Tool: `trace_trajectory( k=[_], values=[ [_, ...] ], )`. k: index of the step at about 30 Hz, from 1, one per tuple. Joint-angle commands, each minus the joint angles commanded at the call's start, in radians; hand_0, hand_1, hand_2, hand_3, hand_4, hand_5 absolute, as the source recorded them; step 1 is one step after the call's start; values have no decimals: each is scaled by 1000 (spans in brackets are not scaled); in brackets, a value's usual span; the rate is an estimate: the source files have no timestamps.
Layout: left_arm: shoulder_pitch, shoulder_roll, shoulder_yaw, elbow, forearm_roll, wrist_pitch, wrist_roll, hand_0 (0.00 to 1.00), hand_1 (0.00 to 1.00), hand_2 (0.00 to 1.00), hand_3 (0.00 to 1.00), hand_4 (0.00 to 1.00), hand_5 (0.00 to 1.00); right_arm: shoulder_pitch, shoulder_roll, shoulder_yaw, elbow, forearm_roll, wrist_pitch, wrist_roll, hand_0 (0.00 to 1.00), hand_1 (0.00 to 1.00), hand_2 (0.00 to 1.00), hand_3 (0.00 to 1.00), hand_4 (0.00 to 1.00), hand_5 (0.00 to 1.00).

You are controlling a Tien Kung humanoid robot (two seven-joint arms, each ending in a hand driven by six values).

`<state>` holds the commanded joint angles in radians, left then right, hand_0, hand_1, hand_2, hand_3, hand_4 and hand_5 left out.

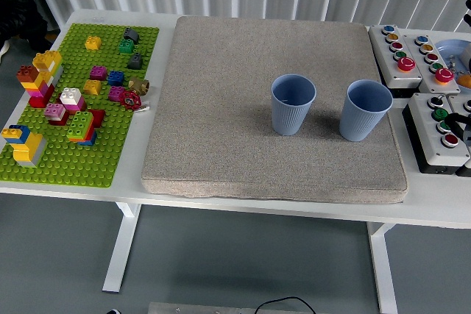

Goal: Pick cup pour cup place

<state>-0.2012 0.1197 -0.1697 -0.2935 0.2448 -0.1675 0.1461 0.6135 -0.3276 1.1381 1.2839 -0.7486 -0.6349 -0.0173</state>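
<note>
Two ribbed blue cups stand upright on the grey mat (221, 108). The left cup (293, 104) is near the mat's middle, and the right cup (365, 110) is a hand's width to its right, near the mat's right edge. I cannot see into either cup well enough to tell any contents. Only thin black slivers of my right arm (466, 115) show at the picture's right edge, well away from the cups. Only a small black bit of my left arm shows at the bottom edge, left of the middle.
A green baseplate (110, 159) with several coloured bricks lies on the left of the white table (294, 211). Grey button boxes (441, 134) with coloured buttons sit right of the mat, close to the right cup. A light blue bowl (452, 49) is at the far right.
</note>
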Motion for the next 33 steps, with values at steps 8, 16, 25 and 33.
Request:
trace_trajectory(
  k=[8,16,25,33],
  values=[
    [-6,-1,8,1,-10,0,-5,799,852,862,783,503,998,4,-3,4,1,2,4,0,933,868,957,908,711,998],
    [-7,-1,10,2,-12,1,-7,800,852,862,783,503,998,3,-5,7,1,2,7,-1,933,869,957,909,710,998],
    [-1,0,9,4,-12,1,-7,800,852,862,783,502,998,0,-3,5,2,-1,9,-4,932,869,957,908,707,998],
    [1,-1,6,5,-10,1,-6,801,852,862,783,502,998,1,-4,5,6,-1,11,-7,932,869,957,909,706,998]
  ],
)
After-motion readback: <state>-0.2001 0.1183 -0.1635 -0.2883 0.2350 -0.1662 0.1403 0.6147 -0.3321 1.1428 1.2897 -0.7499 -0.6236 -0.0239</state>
